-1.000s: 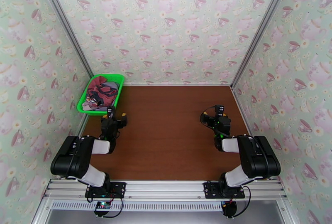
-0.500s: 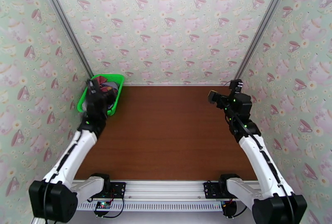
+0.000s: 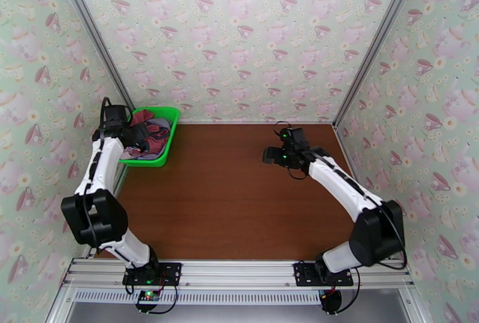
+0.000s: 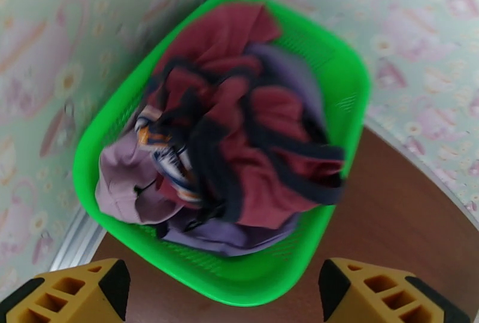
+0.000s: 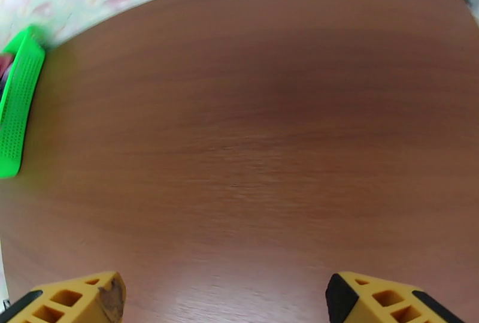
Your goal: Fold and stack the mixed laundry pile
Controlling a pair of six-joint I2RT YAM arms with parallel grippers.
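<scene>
Two grippers: the left gripper [image 3: 142, 140] and the right gripper [image 3: 267, 156] are both spread wide and carrying nothing, so no garment is lifted yet.
Left side: jaws well apart, poised over the near rim of the green plastic mesh basket [image 4: 353, 96]. That looks like a line-up for a grab.
Mixed laundry pile [image 4: 239, 150]: heaped inside the basket, at the upper left of the overhead view, tight against the wall corner.
Dusty-red tank top with dark trim [image 4: 269, 138]: on top, with straps looped across the heap, the obvious first pick.
Pale lilac shirt [image 4: 120, 180]: bunched at the left of the wrist view, partly under the red one.
Lavender-purple shirt [image 4: 227, 234]: squashed along the pile's lower edge.
Right side: fingers apart and empty, over the bare brown wooden table [image 5: 269, 138], well apart from the basket. It is probably placed to help spread cloth.
In the way: the basket walls and the teacup-patterned wall [image 3: 239, 48] just behind it crowd the reach, and tangled straps could drag out a second garment.
Folding space: the middle of the overhead view, seemingly within reach of both arms.
</scene>
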